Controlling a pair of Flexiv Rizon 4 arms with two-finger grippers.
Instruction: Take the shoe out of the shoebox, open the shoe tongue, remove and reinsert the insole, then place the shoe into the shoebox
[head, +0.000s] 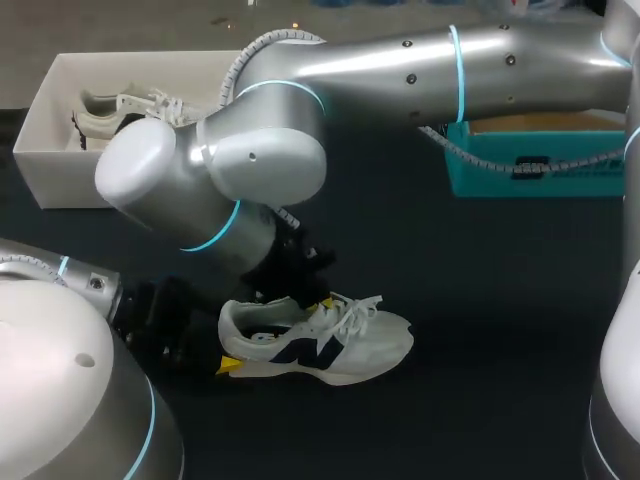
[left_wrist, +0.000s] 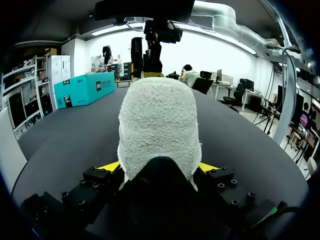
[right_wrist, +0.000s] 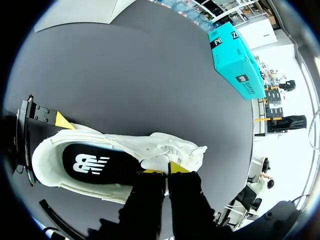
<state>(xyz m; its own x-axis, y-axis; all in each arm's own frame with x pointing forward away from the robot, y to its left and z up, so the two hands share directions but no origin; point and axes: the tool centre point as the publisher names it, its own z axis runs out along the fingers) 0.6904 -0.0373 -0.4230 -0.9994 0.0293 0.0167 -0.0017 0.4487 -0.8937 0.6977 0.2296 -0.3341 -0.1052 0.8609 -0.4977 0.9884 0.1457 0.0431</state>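
Silver arms (head: 400, 70), cyan rings (head: 457, 70), black yellow-tipped fingers (right_wrist: 150, 192).

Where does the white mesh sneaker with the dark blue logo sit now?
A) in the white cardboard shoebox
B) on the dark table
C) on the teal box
B: the white mesh sneaker lies on the dark table, outside the white cardboard shoebox.

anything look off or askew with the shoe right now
nothing stands out: the shoe sits upright on its sole, insole flat inside, left hand gripping the heel, right hand pinching the tongue
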